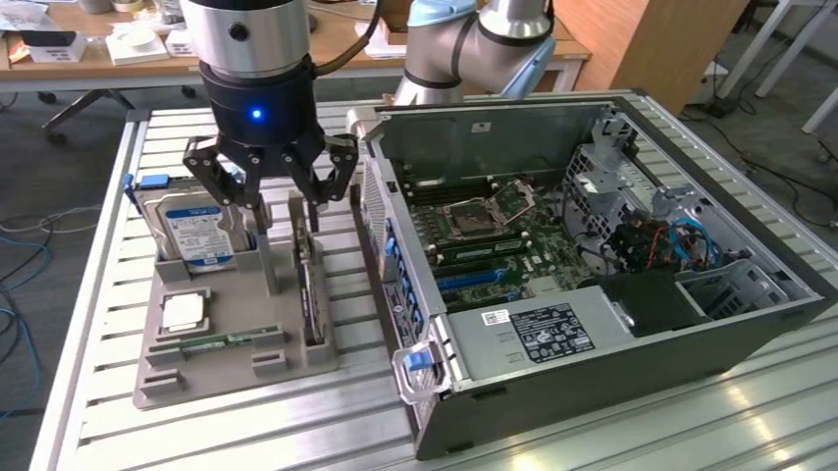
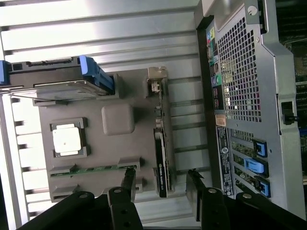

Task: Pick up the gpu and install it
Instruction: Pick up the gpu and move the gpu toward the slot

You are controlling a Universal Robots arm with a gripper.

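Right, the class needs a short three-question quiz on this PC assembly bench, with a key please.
1. True or false: the gpu stands on edge in the grey tray.
2. Which also sits in the tray? A) hard drive B) keyboard C) fan
3. Fill in: the gripper above the tray has its jaws ____.
Key: 1 true; 2 A; 3 open.

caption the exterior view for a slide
Open gripper above the gpu, upright in its tray beside the computer case
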